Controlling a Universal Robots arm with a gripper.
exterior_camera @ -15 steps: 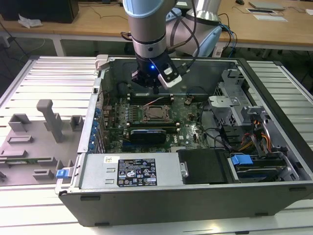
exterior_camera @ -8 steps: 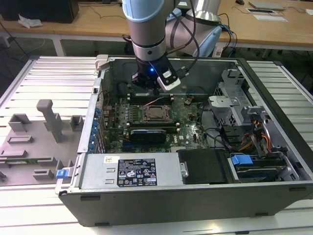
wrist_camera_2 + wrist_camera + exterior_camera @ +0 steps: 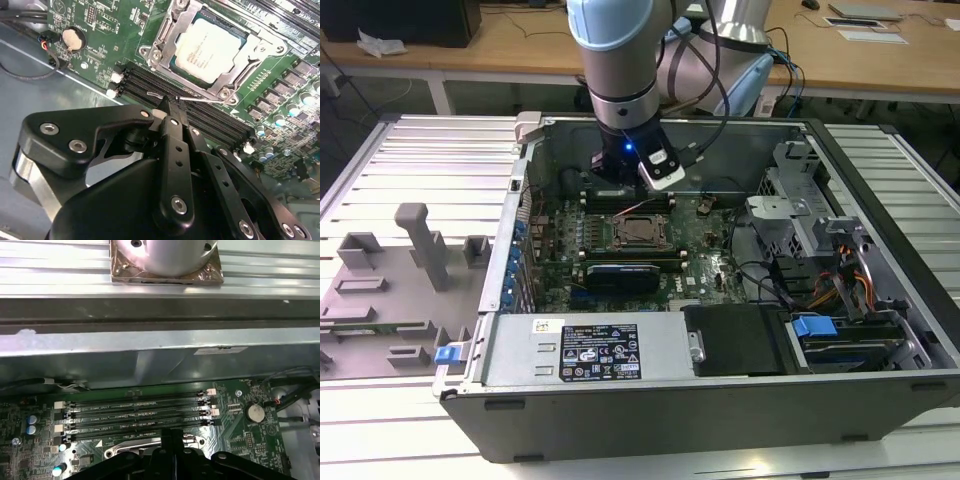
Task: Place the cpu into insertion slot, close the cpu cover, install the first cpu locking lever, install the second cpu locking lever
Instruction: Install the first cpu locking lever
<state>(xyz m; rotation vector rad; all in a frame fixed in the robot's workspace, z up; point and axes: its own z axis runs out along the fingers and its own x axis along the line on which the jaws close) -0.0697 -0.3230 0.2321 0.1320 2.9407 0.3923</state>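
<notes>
An open grey metal computer case (image 3: 620, 400) is seen in the exterior view, with a green circuit board (image 3: 710, 250) lying flat on its floor. The insertion slot (image 3: 150, 52), a small square socket with a silver metal rim, is set into this board. The cpu cover (image 3: 168, 36), a thin square silver frame plate with a large window, is laid flat down over the slot. The cpu (image 3: 210, 47), a small flat square chip with a pale silver-tan metal top bearing fine print, is seated inside the slot and is framed by the cover's window.

The black gripper (image 3: 167, 107) is held low over the board, just beside the slot. Its fingers are drawn together to a narrow tip. This tip is placed at the free end of a thin silver wire locking lever (image 3: 205, 98), which runs along the near edge of the slot. Whether the wire is actually pinched between the fingers cannot be told.

Four long narrow black memory slots (image 3: 135, 410) are counted side by side next to the slot, under the gripper. One cpu, one cover and two wire levers are made out at the slot. One round silver coin battery (image 3: 74, 38) is seated on the board, well apart from the slot.
</notes>
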